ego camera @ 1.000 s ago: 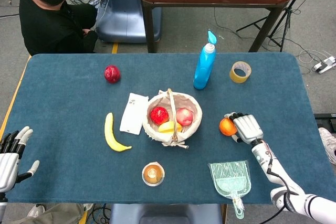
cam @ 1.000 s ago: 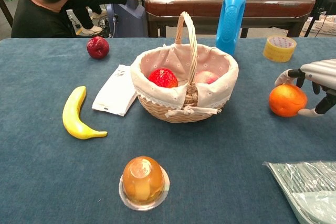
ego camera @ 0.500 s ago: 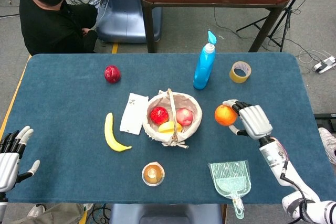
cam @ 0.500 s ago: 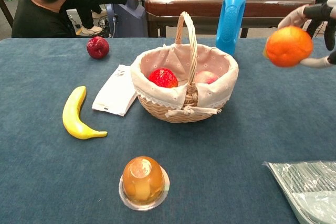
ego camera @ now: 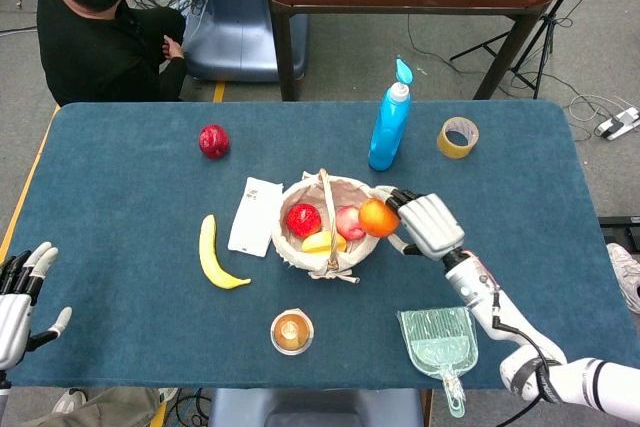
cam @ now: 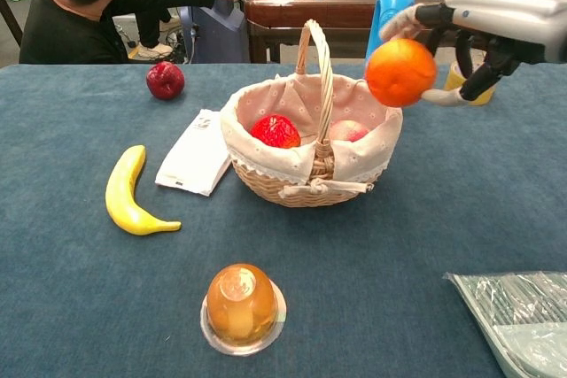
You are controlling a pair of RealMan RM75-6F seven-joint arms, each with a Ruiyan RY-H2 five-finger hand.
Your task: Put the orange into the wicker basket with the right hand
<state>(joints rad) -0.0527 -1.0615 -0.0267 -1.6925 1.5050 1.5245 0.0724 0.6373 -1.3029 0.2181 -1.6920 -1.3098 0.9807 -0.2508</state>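
My right hand (ego camera: 428, 224) (cam: 483, 28) holds the orange (ego camera: 377, 217) (cam: 400, 72) in the air above the right rim of the wicker basket (ego camera: 367, 239) (cam: 266, 174). The basket stands mid-table, lined with white cloth, its handle upright, and it holds a red fruit (ego camera: 303, 219) (cam: 275, 131), a pink fruit (ego camera: 349, 224) (cam: 349, 132) and a yellow one (ego camera: 320, 242). My left hand (ego camera: 20, 297) hangs open over the table's near left corner, seen only in the head view.
A blue bottle (ego camera: 389, 125) and a tape roll (ego camera: 458, 137) stand behind the basket. Left of it lie a white packet (ego camera: 255, 215), a banana (ego camera: 213, 256) and a red apple (ego camera: 213, 140). A jelly cup (ego camera: 291, 331) and a dustpan (ego camera: 439, 342) sit near the front edge.
My right hand has lifted the orange off the table and carried it left, from the open cloth on the right to above the basket's right rim. The left hand has barely moved.
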